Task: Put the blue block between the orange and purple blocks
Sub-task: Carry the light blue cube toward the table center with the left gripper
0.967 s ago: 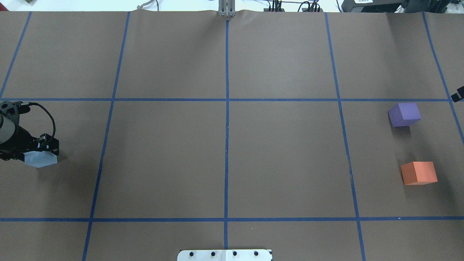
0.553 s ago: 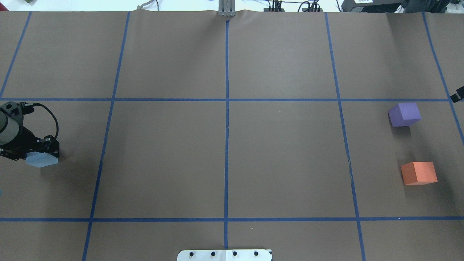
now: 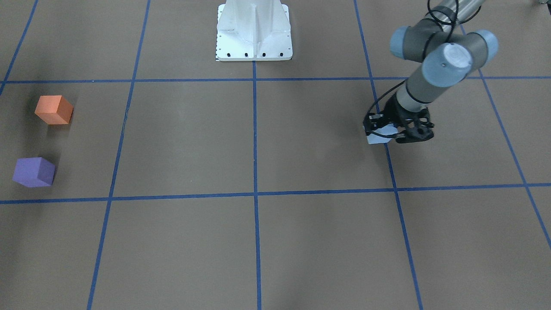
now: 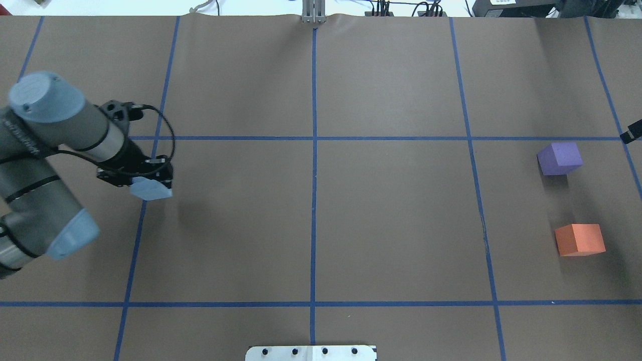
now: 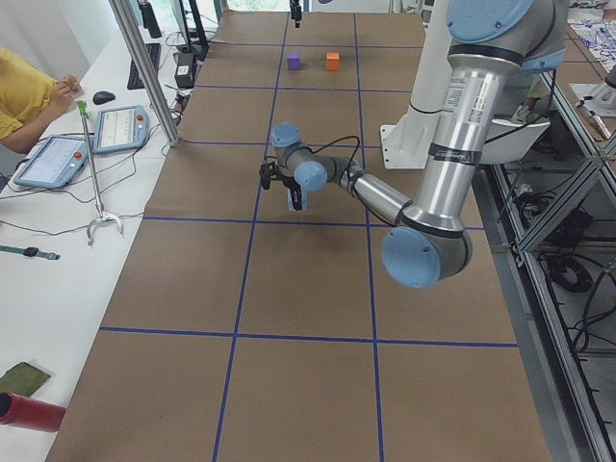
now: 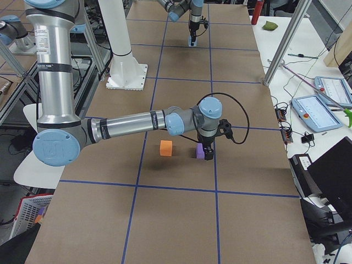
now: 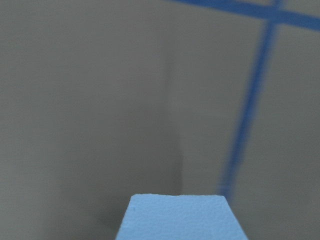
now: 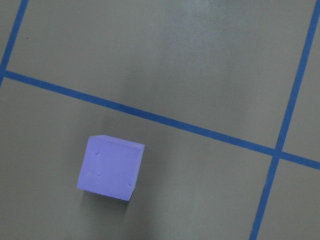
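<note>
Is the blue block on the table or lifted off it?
Lifted: the left claw grips the blue block, and its shadow falls apart from it on the table.

The table (image 4: 401, 220) is covered edge to edge with brown paper (image 4: 235, 75), which shows slight rippling along the far edge. Blue tape (image 4: 314, 150) marks the paper in a grid of large rectangles.

Two items rest flat on the surface near the robot's right end, both inside the same grid cell. The purple block (image 4: 559, 158) lies toward the far edge and is turned slightly off the tape lines. The orange block (image 4: 580, 239) lies toward the robot's edge. The two are apart, with bare paper between them.

A white base plate (image 4: 311, 353) sits at the middle of the robot-side edge.
</note>
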Motion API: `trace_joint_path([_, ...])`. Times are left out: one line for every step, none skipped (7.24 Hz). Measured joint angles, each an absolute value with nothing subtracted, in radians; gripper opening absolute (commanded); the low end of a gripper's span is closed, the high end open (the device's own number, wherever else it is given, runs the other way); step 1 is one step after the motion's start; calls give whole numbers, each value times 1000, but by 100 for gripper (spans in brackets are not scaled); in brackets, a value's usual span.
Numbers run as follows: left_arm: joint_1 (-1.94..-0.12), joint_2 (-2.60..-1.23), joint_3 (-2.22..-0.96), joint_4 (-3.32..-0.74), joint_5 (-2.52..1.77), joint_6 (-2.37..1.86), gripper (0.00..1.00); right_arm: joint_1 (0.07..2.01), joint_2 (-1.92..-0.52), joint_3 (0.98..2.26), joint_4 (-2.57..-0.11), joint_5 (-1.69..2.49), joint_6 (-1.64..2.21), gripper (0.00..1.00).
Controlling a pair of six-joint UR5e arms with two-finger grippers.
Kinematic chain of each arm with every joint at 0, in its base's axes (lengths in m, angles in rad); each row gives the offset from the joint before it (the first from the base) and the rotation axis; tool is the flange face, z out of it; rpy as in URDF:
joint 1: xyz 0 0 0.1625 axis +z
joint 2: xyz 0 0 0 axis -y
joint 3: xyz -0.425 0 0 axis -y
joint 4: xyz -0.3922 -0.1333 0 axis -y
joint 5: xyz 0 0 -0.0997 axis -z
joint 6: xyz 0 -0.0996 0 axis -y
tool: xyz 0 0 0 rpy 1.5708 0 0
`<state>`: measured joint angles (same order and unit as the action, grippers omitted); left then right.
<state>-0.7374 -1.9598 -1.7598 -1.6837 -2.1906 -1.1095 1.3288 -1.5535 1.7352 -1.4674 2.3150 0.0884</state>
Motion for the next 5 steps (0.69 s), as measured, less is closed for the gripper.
trace_joint_path([-652,-2138,-1745,-1535,-2149,-1113,0,1322,-1552,1732,-1467,2314,88,100])
trace_joint_path([-575,-2273,-1706,-1462,-2076,-1116,0,1316,-1550,1726,-1467,2313,88,100])
trace_joint_path([-524,-2380,-1639,-1442,-2026,-1118,0,1311,-1547,1721,-1467,2313,88,100])
trace_joint_path([-496,-2483,-1527,-1458,-2001,-1119,0,1309,-1546,1722,-1466,2315,87,100])
trace_joint_path([-476,-2591,-1372,-1510,-1975,-1139,0,1308,-1545,1724,-1466,2323,87,100])
